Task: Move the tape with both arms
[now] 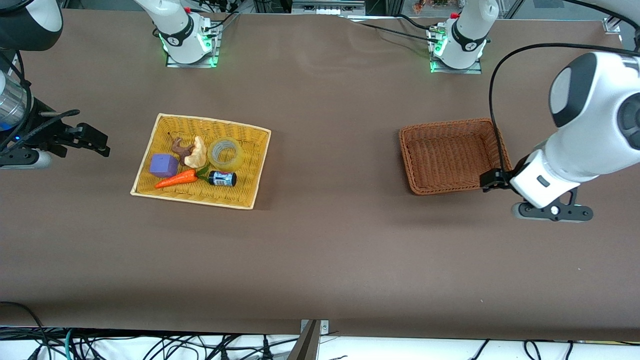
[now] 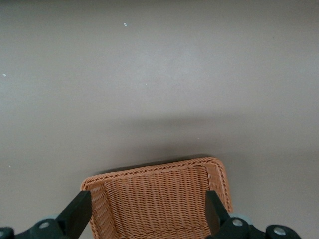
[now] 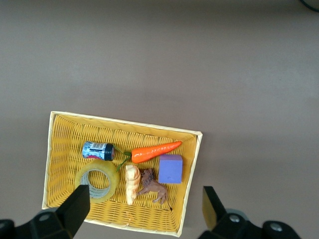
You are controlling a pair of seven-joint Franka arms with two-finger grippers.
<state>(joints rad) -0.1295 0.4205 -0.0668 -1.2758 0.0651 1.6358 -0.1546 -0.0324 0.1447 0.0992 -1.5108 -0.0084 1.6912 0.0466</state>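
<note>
The tape (image 1: 225, 152) lies flat in the yellow basket (image 1: 260, 165), up near the rim that faces the robot bases. It is a see-through yellowish ring. Seen from the front camera, the other things sit around it like numbers on a clock. The small dark bottle (image 1: 222, 178) with the blue label is at 6 o'clock from the tape, just beside it. The pale bread toy (image 1: 196, 152) is at 9 o'clock, right next to the tape. The little brown animal (image 1: 179, 147) sits past the bread. The purple block (image 1: 164, 165) is at about 8 o'clock, close to the basket's edge. The orange carrot (image 1: 176, 179) is at about 7 o'clock, with its green top near the bottle.

The brown basket (image 1: 492, 135) sits toward the left arm's end of the table, well apart from the yellow one.

The right gripper (image 3: 146, 206) hangs in the air over the table beside the yellow basket, at the right arm's end. Its fingers are wide apart and hold nothing. In its wrist view the tape (image 3: 97, 180) is near one finger (image 3: 79, 206).

The left gripper (image 2: 148, 214) hangs over the edge of the brown basket (image 2: 224, 184). Its fingers are wide apart too, and they hold nothing.
</note>
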